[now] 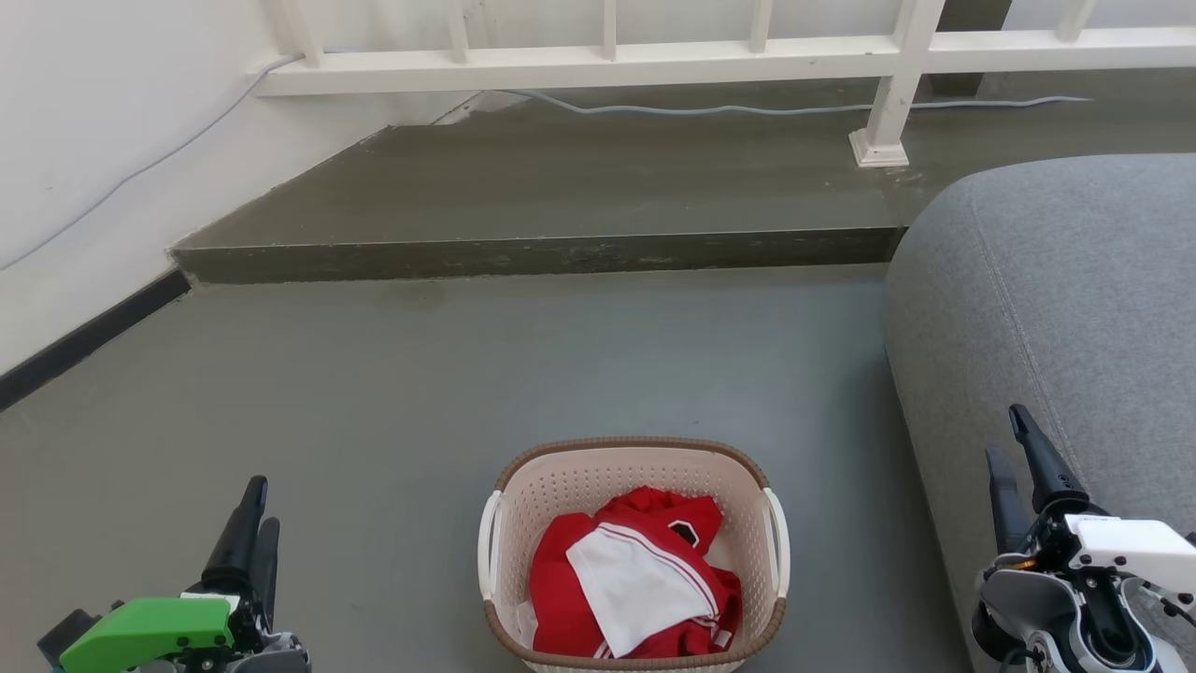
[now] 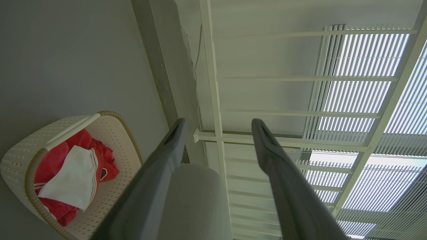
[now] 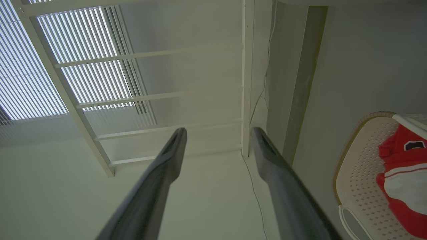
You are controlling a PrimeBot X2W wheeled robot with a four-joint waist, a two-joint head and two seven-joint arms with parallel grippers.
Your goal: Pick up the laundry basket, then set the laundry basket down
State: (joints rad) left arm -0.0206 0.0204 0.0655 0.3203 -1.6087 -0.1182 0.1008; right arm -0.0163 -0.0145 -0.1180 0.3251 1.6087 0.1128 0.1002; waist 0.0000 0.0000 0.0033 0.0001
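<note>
Grey floor [image 1: 374, 374] carries the laundry basket [image 1: 579, 486], which holds red-and-white clothing [image 1: 635, 579] with an unreadable dark badge. A grey sofa [image 1: 1046, 280] stands just right of it, and a step [image 1: 542, 252] and white railing [image 1: 579, 65] lie beyond. The left end effector [image 1: 262, 509] and right end effector [image 1: 1007, 435] flank the basket, both spread wide and empty.

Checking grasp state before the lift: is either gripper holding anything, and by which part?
Nothing is held. The left gripper and right gripper are open and empty, both clear of the laundry basket.
</note>
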